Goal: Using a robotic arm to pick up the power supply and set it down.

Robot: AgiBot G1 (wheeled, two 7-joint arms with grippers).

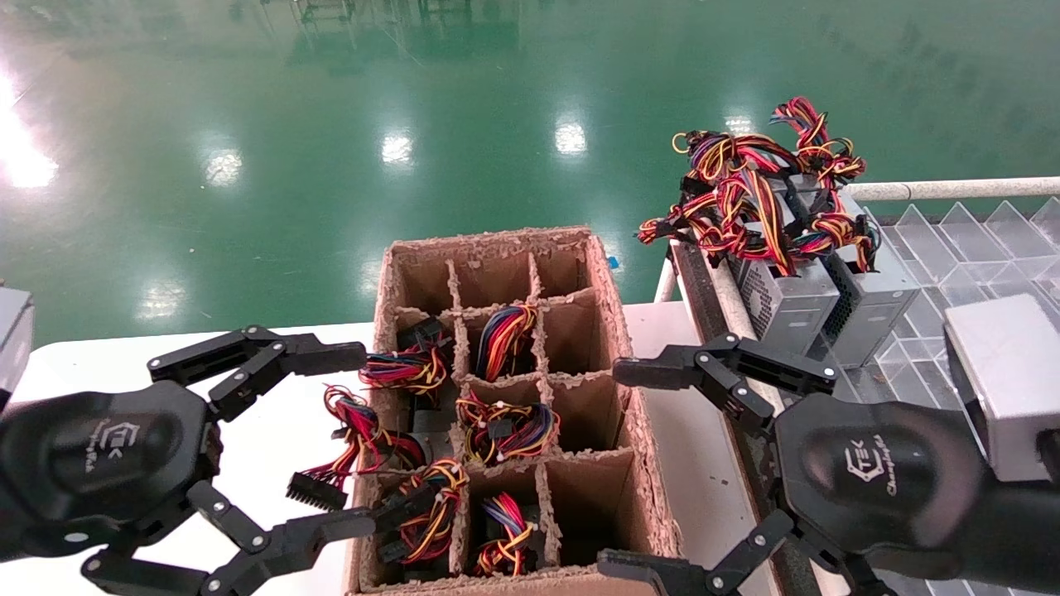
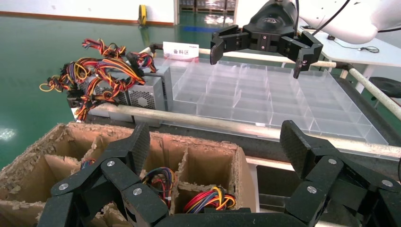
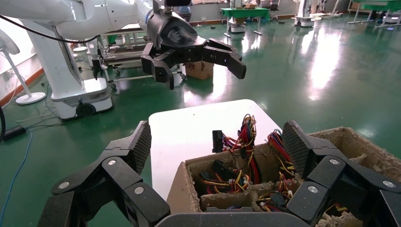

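A brown cardboard box (image 1: 611, 319) with dividers stands mid-table. Several of its cells hold red, yellow, orange and blue wire bundles, such as one at the centre (image 1: 505, 429). The metal body of any power supply in those cells is mostly hidden. My left gripper (image 1: 368, 439) hangs open at the box's left wall, its fingers spanning a bundle (image 1: 364, 430) that spills over the edge. My right gripper (image 1: 609, 466) is open at the box's right wall, holding nothing. The left wrist view has the left gripper (image 2: 217, 142) over the box (image 2: 248, 165). In the right wrist view the right gripper (image 3: 217, 139) faces the box (image 3: 182, 189).
Two grey metal boxes (image 1: 787, 302) under a big tangle of wires sit at the back right beside a clear divided tray (image 1: 977, 248). A metal rail (image 2: 198, 120) runs between that tray and the box. White table (image 1: 83, 364) lies left; green floor beyond.
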